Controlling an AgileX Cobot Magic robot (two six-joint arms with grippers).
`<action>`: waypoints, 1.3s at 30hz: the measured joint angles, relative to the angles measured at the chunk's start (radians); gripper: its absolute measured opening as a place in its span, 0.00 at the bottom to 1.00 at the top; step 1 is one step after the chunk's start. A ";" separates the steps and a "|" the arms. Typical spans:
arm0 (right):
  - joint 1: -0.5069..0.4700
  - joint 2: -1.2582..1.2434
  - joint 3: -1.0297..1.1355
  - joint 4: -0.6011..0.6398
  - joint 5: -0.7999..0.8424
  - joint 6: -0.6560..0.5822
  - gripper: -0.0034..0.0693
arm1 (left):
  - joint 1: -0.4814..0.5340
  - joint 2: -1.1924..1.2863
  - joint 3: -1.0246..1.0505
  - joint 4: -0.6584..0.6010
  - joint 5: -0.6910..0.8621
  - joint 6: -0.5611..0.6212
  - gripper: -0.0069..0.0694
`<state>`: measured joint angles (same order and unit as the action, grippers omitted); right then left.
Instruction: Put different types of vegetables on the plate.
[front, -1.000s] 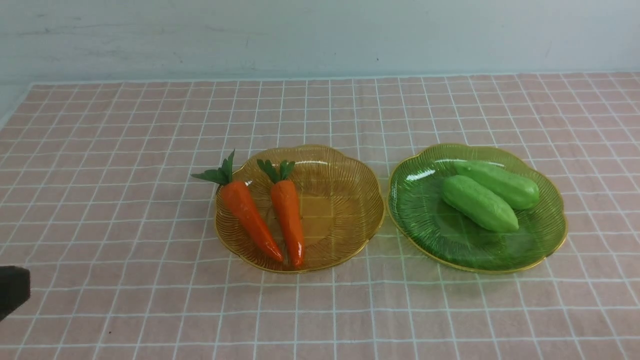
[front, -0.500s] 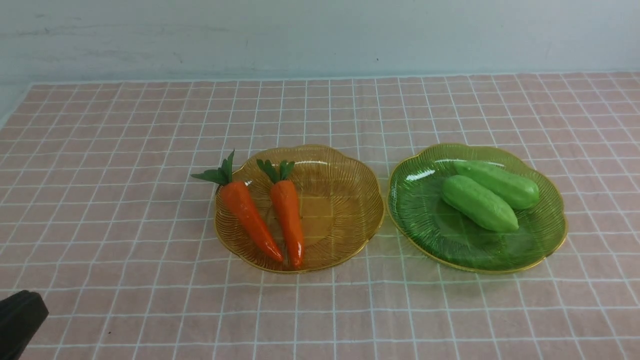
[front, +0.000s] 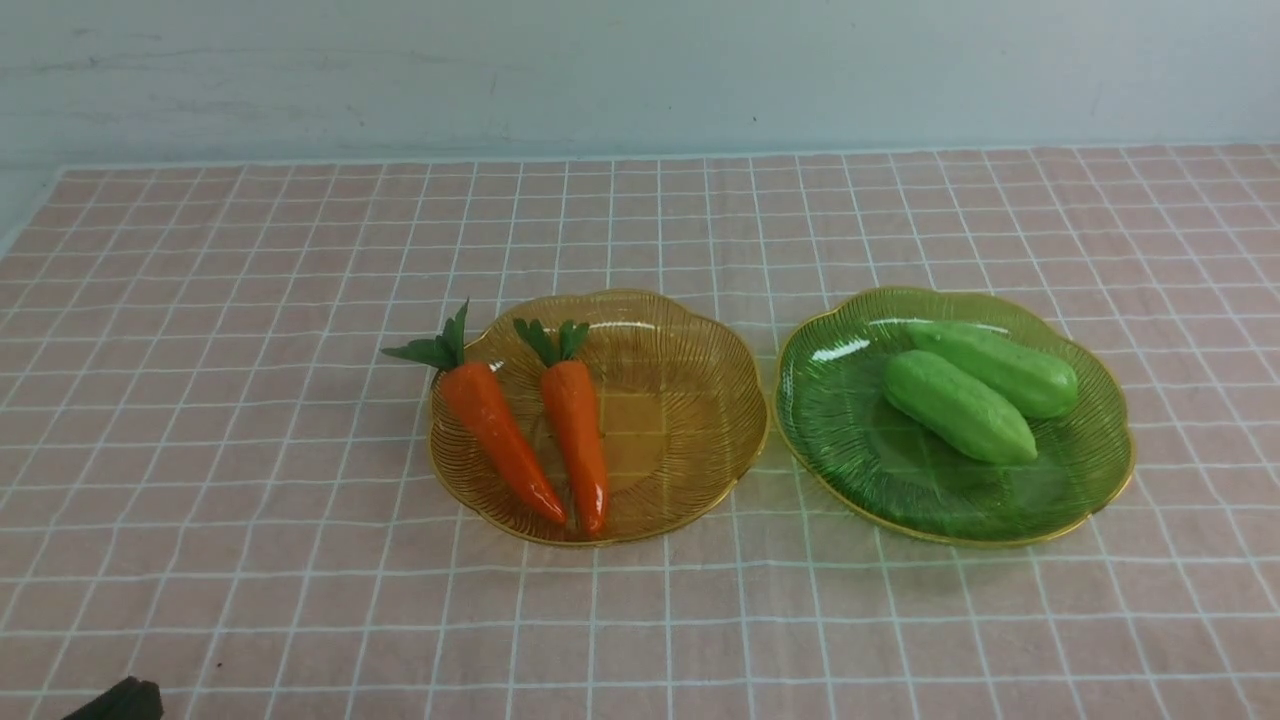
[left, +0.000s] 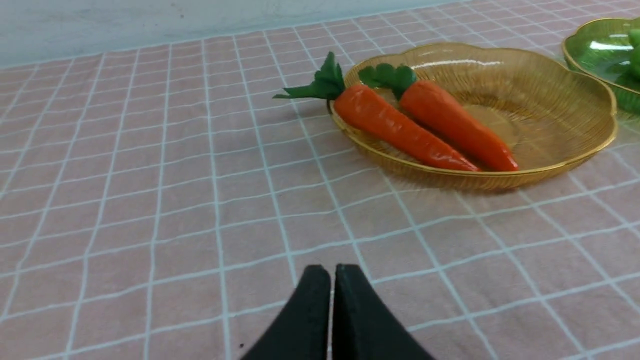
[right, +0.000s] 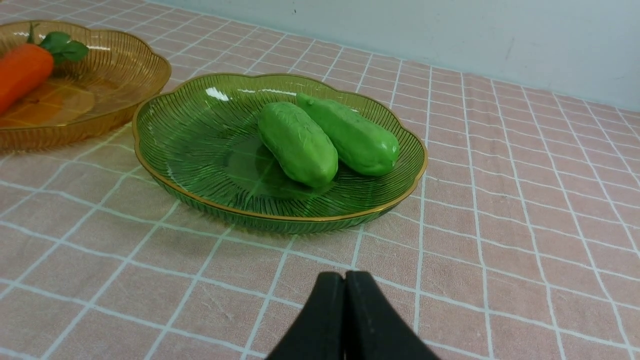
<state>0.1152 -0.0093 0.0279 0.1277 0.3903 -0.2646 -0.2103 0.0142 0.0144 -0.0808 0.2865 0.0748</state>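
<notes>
Your left gripper (left: 332, 272) has its two black fingers pressed together tip to tip, holding nothing, and only a dark corner of it (front: 120, 700) shows at the front view's lower left edge. Your right gripper (right: 344, 280) is likewise closed and empty, outside the front view.

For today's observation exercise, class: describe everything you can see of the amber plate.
The amber plate is a shallow, see-through dish, glass or plastic by its look, with fine ribs, a scalloped edge and a thin gold rim. It sits flat on the pink checked tablecloth, close beside the green plate. Two carrots lie side by side in its left half; the outer one's leaves overhang the rim. Its right half is bare.
</notes>
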 joint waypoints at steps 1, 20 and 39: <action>0.000 0.000 0.000 0.000 0.000 0.000 0.03 | 0.008 -0.010 0.007 0.005 0.001 0.003 0.09; -0.001 0.000 0.000 0.000 0.000 0.000 0.03 | 0.112 -0.026 0.014 0.037 0.095 0.005 0.09; -0.001 0.000 0.000 0.000 0.000 0.000 0.03 | 0.163 -0.026 0.014 0.037 0.096 0.006 0.09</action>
<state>0.1144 -0.0093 0.0279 0.1277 0.3903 -0.2646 -0.0470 -0.0123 0.0281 -0.0436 0.3823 0.0805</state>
